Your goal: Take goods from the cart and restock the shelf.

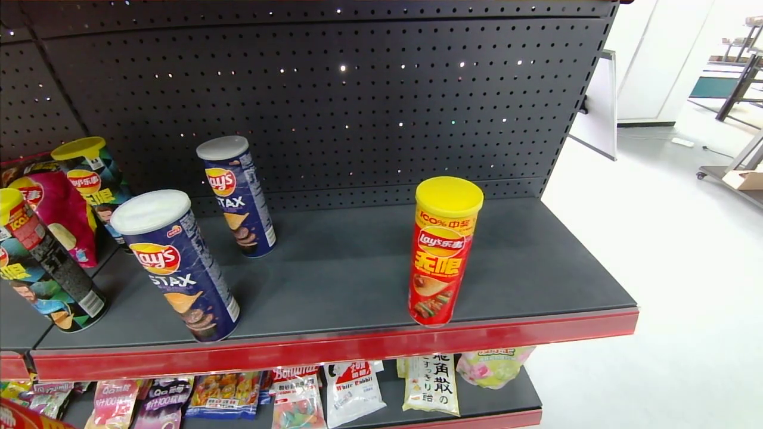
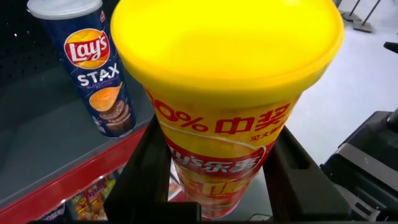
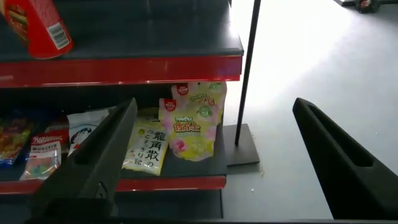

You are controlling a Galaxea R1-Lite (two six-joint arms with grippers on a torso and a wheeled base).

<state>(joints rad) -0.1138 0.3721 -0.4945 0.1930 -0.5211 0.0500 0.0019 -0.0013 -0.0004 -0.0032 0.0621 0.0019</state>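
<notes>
- Step in hand: carrying stock to the shelf (image 1: 334,268). The left gripper (image 2: 217,190) has its jaws closed on either side of a chip can (image 2: 227,43), which has a yellow lid and is held upright.
- That chip can hangs just off the shelf's red front lip (image 2: 74,177), close to a blue can (image 2: 93,68) already standing there. It does not look set down yet.
- The right gripper (image 3: 214,124) has its jaws spread wide with nothing between them. It sits low, facing the snack bags (image 3: 189,124) on the lower shelf.
- Next move, as I judge it: bring the chip can in over the lip to a bare patch, perhaps between the blue cans (image 1: 176,262) and the red can (image 1: 444,250). Lower it square so it stands, then release. The cans are tall and narrow, so a tilted release or a nudge could topple one.
- Hard to make out: the held can's lower body and base are hidden behind the jaws, so I cannot tell its height over the board. Cans and a bag (image 1: 36,238) at the far left are cut off.
</notes>
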